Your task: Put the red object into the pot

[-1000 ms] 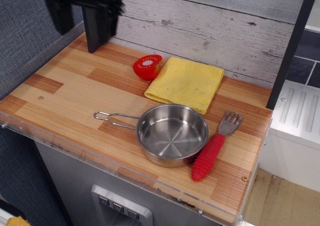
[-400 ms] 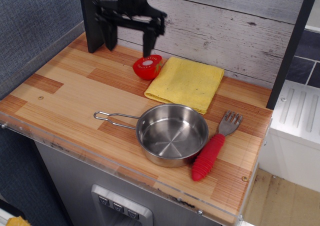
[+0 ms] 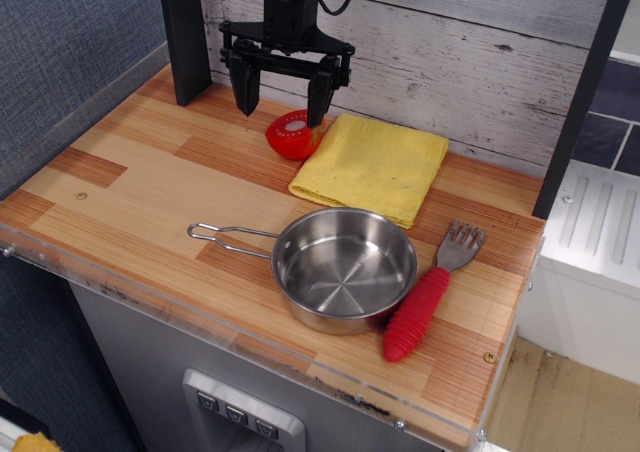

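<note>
The red object [image 3: 291, 136] is a small round toy with a pale centre mark. It lies on the wooden counter at the back, touching the left edge of a yellow cloth. My gripper [image 3: 281, 103] hangs just above it, open, with one finger to the left and one to the right of the toy. The pot [image 3: 344, 269] is a shallow shiny steel pan with a wire handle pointing left. It stands empty near the counter's front edge, well in front of the gripper.
A folded yellow cloth [image 3: 372, 166] lies behind the pot. A red-handled fork [image 3: 427, 299] lies right of the pot. A dark post [image 3: 185, 37] stands at the back left. A grey plank wall [image 3: 450, 62] runs behind the counter.
The gripper has moved from the far upper left to the right and down. It now sits just over the red object. Nothing on the counter has moved.
</note>
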{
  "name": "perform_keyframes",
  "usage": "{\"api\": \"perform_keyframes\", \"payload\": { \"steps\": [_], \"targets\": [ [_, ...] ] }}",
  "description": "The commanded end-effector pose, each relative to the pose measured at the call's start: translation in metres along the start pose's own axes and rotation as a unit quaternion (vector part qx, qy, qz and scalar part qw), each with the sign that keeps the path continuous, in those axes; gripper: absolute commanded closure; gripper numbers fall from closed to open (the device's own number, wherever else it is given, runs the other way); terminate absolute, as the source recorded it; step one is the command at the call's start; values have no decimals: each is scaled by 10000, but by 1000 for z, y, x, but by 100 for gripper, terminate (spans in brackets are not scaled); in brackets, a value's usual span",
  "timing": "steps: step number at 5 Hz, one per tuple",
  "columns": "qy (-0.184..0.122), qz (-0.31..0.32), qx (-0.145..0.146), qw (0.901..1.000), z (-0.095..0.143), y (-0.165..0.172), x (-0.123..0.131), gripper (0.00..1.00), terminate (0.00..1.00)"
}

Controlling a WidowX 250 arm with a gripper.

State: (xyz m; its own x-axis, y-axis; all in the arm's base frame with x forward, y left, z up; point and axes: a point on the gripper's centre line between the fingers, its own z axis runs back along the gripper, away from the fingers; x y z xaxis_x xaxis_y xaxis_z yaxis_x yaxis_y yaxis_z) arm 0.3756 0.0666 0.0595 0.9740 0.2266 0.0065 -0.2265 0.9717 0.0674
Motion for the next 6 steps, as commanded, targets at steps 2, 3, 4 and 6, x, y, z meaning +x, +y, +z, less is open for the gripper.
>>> {"api": "perform_keyframes", "payload": {
  "steps": [2, 3, 4, 6],
  "targets": [
    [-42, 229, 29, 9997, 7, 25, 19, 0, 0],
    [117, 208, 19, 9997, -4, 22, 15, 0, 0],
    [208, 193, 11, 9996, -11, 19, 13, 0, 0],
    [350, 308, -137, 9988, -22, 16, 10, 0, 0]
  ]
}}
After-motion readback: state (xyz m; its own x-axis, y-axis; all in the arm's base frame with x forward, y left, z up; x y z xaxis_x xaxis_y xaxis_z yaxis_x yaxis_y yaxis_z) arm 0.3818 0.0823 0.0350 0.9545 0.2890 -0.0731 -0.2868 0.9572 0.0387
